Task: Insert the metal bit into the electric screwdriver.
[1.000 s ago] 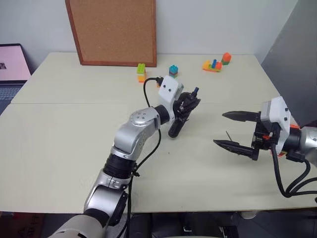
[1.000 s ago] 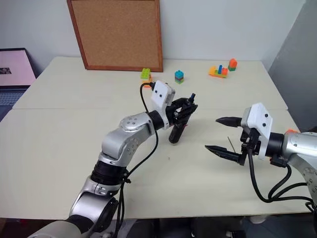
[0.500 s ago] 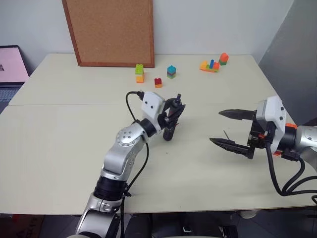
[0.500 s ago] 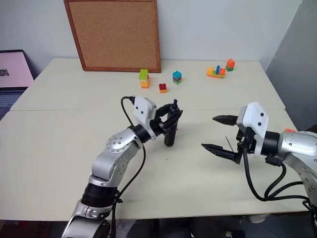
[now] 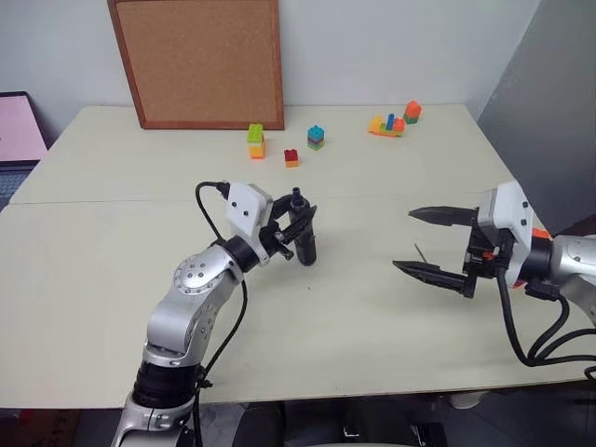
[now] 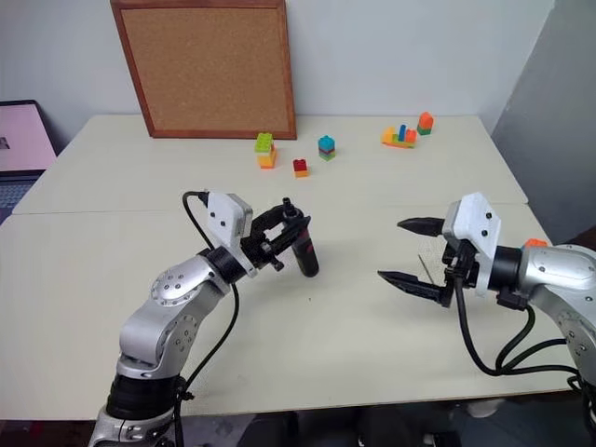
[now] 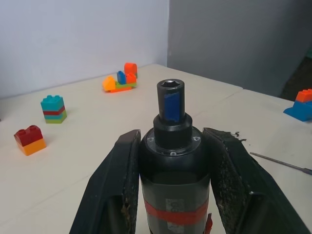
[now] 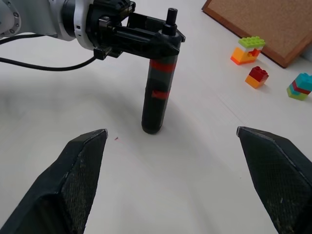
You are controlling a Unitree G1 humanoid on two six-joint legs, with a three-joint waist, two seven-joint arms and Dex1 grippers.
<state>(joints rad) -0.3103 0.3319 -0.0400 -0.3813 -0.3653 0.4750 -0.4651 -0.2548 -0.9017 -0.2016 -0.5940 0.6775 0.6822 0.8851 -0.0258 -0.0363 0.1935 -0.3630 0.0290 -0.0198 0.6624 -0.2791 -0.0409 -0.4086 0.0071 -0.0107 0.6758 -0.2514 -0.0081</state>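
My left gripper [image 5: 298,223] is shut on the electric screwdriver [image 5: 306,245], a black cylinder with a red band, holding it roughly upright over the table's middle. Its open socket end [image 7: 170,86] points up, and its lower end hangs just above the tabletop. The black fingers [image 7: 122,170] clamp its body from both sides. The metal bit [image 5: 421,253], a thin grey rod, lies flat on the table to the right. My right gripper [image 5: 404,239] hovers open right beside the bit, holding nothing, and faces the screwdriver [image 8: 157,97].
A cork board [image 5: 196,60] leans on the back wall. Small toy bricks [image 5: 255,140] [image 5: 291,157] [image 5: 316,137] [image 5: 391,121] stand along the far side. A laptop [image 5: 14,130] is at the left edge and a grey panel [image 5: 549,102] at the right.
My left arm has pulled back toward me and to the left, carrying the screwdriver with it. The right gripper has stayed where it was, open.
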